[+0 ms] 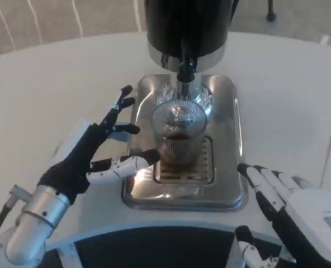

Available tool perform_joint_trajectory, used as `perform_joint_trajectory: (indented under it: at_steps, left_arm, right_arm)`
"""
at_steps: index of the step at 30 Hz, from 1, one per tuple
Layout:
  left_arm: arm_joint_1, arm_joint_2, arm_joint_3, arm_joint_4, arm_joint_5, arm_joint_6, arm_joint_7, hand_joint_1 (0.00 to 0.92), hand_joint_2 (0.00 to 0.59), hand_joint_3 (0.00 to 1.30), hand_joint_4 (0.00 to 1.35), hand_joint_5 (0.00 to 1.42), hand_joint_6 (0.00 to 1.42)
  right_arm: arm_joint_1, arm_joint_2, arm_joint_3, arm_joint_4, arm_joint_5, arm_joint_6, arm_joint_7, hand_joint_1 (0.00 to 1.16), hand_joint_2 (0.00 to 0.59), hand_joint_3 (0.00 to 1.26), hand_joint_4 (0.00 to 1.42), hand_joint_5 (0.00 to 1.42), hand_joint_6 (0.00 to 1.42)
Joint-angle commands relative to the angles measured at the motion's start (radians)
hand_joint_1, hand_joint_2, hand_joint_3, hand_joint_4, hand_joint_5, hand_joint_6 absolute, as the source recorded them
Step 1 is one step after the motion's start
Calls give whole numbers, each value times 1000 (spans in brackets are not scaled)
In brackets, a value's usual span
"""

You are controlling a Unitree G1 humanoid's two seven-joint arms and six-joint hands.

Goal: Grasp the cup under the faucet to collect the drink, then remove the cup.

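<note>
A clear plastic cup (178, 134) with dark drink in its bottom stands on the grate of a shiny steel drip tray (227, 95), right under the black faucet (185, 67) of a black dispenser (185, 25). My left hand (95, 151) lies just left of the cup with fingers spread; its thumb reaches toward the cup's base and looks to touch it, the other fingers stand apart from the cup. My right hand (288, 204) sits at the lower right, off the tray's corner, fingers apart and holding nothing.
The drip tray rests on a round white table (53, 84). A dark curved edge (154, 245) runs along the bottom of the picture. Grey floor shows beyond the table's far rim.
</note>
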Motion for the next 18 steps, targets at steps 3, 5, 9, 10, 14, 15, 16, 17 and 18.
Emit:
perform_joint_trajectory:
  at_steps: [3, 5, 9, 10, 14, 15, 16, 17, 18]
  left_arm:
    - [34, 25, 18, -37, -32, -10, -44, 402, 73, 0, 31, 344, 382]
    - [43, 31, 21, -43, -36, -9, -51, 402, 73, 0, 31, 345, 383]
    - [53, 32, 30, -49, -41, -6, -65, 402, 73, 0, 31, 346, 384]
    - [51, 29, 31, -48, -41, -6, -67, 402, 73, 0, 31, 346, 384]
    - [41, 17, 29, -44, -41, -8, -74, 402, 74, 0, 31, 347, 385]
    - [39, 15, 28, -44, -42, -9, -76, 402, 74, 0, 31, 347, 387]
    - [35, 12, 27, -42, -43, -10, -78, 402, 74, 0, 31, 347, 388]
    - [31, 8, 27, -39, -44, -10, -81, 402, 74, 0, 31, 347, 389]
    - [27, 6, 27, -35, -45, -11, -82, 402, 74, 0, 31, 347, 389]
  right_arm:
    - [-4, -2, -2, -9, -3, -3, 5, 262, 569, 0, 0, 0, 0]
    - [-4, -4, -2, -9, -2, -3, 7, 263, 567, 0, 0, 0, 0]
    - [2, -5, 0, -9, -1, -6, 8, 264, 563, 0, 0, 0, 0]
    - [3, -5, 1, -8, -2, -6, 8, 264, 563, 0, 0, 0, 0]
    - [8, -8, -1, -10, -4, -9, 7, 264, 562, 0, 0, 0, 0]
    - [11, -10, -3, -11, -4, -10, 6, 264, 562, 0, 0, 0, 0]
    - [17, -13, -6, -13, -5, -13, 6, 264, 562, 0, 0, 0, 0]
    - [23, -17, -9, -15, -6, -16, 3, 264, 562, 0, 0, 0, 0]
    - [30, -21, -11, -15, -8, -19, -1, 264, 562, 0, 0, 0, 0]
